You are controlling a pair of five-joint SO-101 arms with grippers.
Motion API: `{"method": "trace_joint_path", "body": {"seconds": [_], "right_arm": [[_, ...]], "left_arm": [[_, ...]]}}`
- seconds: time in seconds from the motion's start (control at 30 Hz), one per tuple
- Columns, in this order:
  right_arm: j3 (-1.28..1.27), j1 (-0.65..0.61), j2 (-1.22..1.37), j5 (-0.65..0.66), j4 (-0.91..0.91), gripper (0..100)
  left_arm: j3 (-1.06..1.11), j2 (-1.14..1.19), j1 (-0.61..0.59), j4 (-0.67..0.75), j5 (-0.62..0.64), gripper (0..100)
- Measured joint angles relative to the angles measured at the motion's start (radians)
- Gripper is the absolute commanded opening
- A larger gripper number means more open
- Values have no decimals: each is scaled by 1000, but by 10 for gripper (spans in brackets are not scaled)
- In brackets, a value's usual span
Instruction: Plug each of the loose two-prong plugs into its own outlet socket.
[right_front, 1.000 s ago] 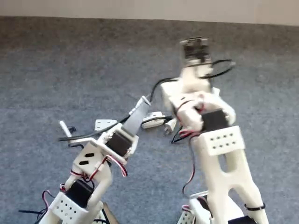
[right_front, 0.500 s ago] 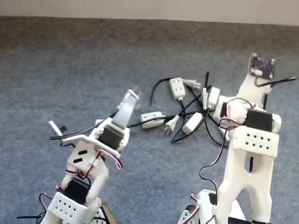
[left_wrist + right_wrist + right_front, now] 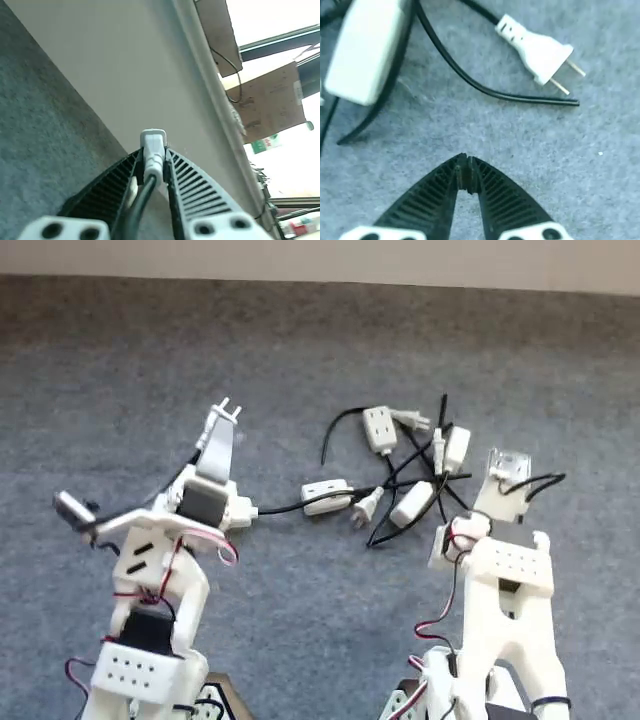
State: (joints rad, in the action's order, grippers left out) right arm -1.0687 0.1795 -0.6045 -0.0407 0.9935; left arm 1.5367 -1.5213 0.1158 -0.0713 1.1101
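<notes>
Left gripper [image 3: 153, 159]: fingers clamped on a white two-prong plug [image 3: 152, 145], clear of the grey worktop [image 3: 300, 350], prongs pointing toward 12 o'clock in the high view. Its black cord [image 3: 275, 508] runs toward 8 o'clock, past the left hand. Right gripper [image 3: 465, 169]: fingers closed together on nothing, over the worktop, near a loose plug [image 3: 539, 51] lying flat with prongs exposed.

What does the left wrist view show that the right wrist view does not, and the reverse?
Left wrist view: the left hand shut on a white plug, pointing at a pale wall. Right wrist view: the right hand, shut and empty, near a loose two-prong plug, a white block and black cords. Both: grey carpet.
</notes>
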Motion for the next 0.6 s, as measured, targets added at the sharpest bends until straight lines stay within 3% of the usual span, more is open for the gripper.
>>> {"method": "trace_joint_path", "body": {"seconds": [0.1, 0.3, 0.6], "right_arm": [[-26, 0, 0, 0, -44, 9], [-114, -2, 0, 0, -172, 9], [-160, 0, -2, 0, -255, 9]], "left_arm": [[-107, 183, 3, 0, -83, 8], [-334, 565, -18, -38, -107, 8], [-641, 945, -101, -480, -109, 10]]}}
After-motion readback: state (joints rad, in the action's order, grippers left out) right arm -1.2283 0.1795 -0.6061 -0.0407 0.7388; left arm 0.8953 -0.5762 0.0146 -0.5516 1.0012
